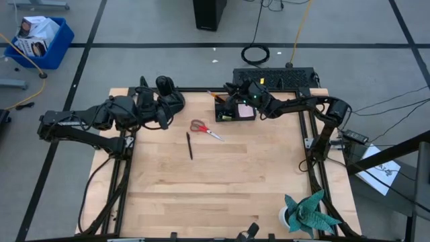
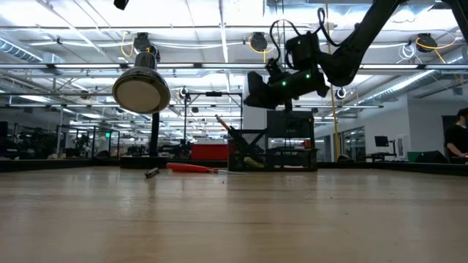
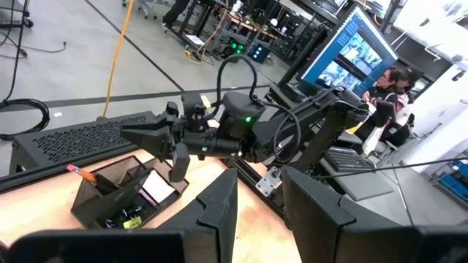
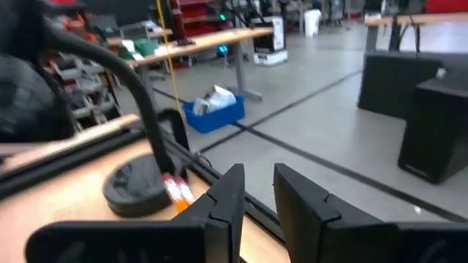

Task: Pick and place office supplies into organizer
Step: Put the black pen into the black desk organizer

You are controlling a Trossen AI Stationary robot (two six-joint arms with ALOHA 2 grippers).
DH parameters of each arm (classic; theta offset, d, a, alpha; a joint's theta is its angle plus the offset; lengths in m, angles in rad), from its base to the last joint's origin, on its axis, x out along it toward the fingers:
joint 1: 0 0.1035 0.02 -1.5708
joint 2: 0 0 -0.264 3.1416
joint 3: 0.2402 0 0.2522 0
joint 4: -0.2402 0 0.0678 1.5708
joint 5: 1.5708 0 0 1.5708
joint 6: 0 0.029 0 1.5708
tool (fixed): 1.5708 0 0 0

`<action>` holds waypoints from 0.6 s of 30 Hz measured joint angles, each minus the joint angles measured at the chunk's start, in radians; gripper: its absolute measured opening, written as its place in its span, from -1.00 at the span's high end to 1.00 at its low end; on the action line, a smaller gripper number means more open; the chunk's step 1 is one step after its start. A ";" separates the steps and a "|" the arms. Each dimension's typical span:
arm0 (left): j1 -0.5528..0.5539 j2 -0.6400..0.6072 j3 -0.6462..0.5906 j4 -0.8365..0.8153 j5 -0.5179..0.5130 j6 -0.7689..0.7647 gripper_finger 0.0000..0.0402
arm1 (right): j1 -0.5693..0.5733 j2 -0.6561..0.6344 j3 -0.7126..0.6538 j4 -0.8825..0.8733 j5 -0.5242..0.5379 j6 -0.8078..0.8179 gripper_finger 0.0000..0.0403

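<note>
My right gripper hangs over the organizer at the table's far edge, fingers slightly apart, nothing in them. Left gripper waits, narrowly parted, empty. Scissors and pen lie mid-table; descending carelessly could clip the organizer's wall. Only the high and left wrist views show the pink pad inside.
</note>
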 joint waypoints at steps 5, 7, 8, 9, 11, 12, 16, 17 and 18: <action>0.000 0.000 0.000 -0.008 0.009 0.017 0.44 | 0.059 -0.038 0.000 0.041 -0.024 -0.019 0.65; 0.000 0.000 0.000 -0.015 0.014 0.019 0.44 | 0.096 -0.059 0.000 0.012 -0.030 -0.021 0.65; 0.000 0.000 0.000 -0.025 0.016 0.020 0.44 | 0.117 -0.070 0.000 -0.004 -0.029 -0.024 0.65; 0.000 0.000 0.000 -0.038 0.017 0.020 0.44 | 0.140 -0.081 0.000 -0.019 -0.030 -0.026 0.65; 0.000 0.000 0.000 -0.061 0.028 0.014 0.44 | 0.190 -0.108 0.000 -0.062 -0.031 -0.040 0.65; 0.000 0.000 0.000 -0.076 0.042 0.014 0.44 | 0.215 -0.121 0.000 -0.078 -0.031 -0.046 0.65; 0.000 0.005 0.000 -0.175 0.134 0.058 0.44 | 0.297 -0.175 -0.001 -0.150 -0.028 -0.047 0.65; -0.002 0.015 0.001 -0.209 0.148 0.073 0.44 | 0.316 -0.192 -0.001 -0.163 -0.027 -0.046 0.65; -0.002 0.022 0.001 -0.242 0.152 0.081 0.44 | 0.332 -0.209 -0.001 -0.174 -0.027 -0.046 0.65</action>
